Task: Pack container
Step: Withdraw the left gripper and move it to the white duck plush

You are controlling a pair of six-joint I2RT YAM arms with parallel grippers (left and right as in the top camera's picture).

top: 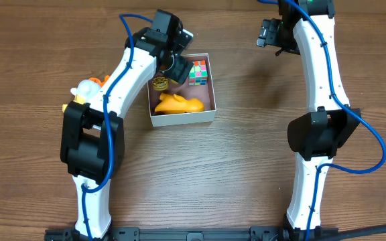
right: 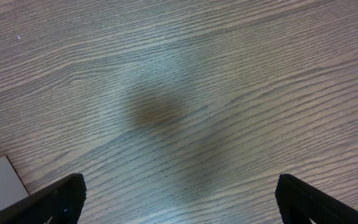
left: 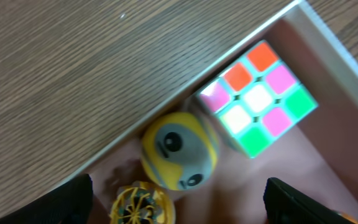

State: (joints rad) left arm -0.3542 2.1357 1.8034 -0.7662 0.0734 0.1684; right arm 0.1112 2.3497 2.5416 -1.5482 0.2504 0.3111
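The container [top: 210, 114] is a shallow white-walled box with a pink-brown inside, at the table's middle. In it lie a colour cube [top: 198, 72], an orange toy [top: 178, 104] and a small yellow-black wheel toy [top: 159, 83]. My left gripper [top: 175, 67] hovers over the box's back left part, open and empty. In the left wrist view a yellow and grey ball [left: 179, 151] lies free between the cube [left: 258, 98] and the wheel toy [left: 142, 205], below the box wall [left: 241, 46]. My right gripper [top: 273, 33] is open over bare table at the back right.
A white and orange toy [top: 86, 90] lies on the table left of the box, partly behind my left arm. A corner of the box [right: 2, 180] shows at the lower left of the right wrist view.
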